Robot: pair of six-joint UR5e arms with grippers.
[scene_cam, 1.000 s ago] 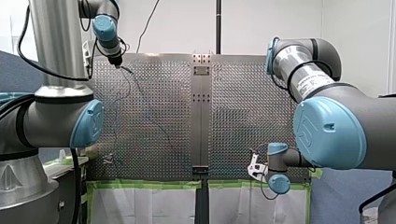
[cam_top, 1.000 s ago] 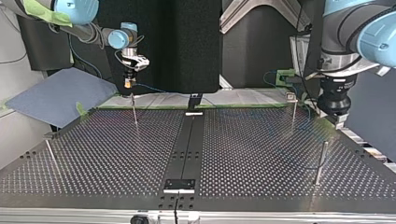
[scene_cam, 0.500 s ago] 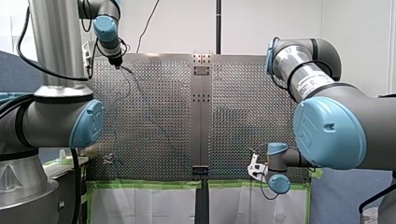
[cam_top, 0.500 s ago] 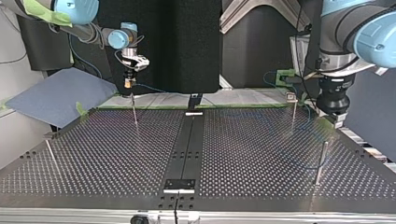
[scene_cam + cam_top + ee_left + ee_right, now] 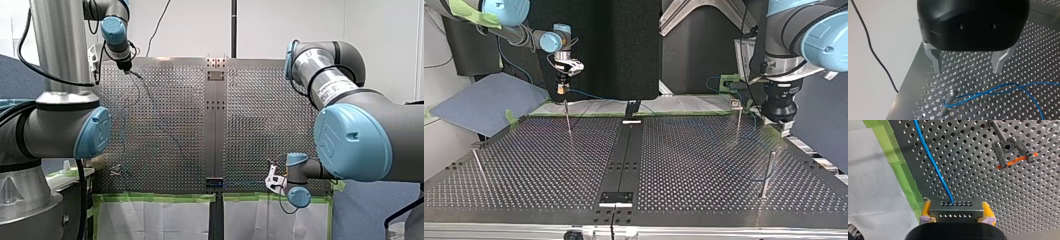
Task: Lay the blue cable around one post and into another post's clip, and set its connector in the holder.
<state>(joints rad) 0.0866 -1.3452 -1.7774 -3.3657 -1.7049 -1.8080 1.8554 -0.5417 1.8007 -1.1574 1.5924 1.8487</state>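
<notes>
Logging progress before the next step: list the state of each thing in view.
left gripper, open, empty.
right gripper, shut on connector.
connector, gripped, not yet set down.
blue cable, looped around a post.
clip, empty, cable not in it.

I see the blue cable run thin and smooth over the perforated desk into the connector. The connector is a dark grey block with two rows of small holes, clamped squarely in the yellow-padded jaws of my right gripper. Ahead of it a slim post carries a metal clip with an orange bar. The cable lies well apart from that clip. In my left wrist view the cable hooks around a short metal post near the desk's corner, and two strands lead away from it.
</notes>
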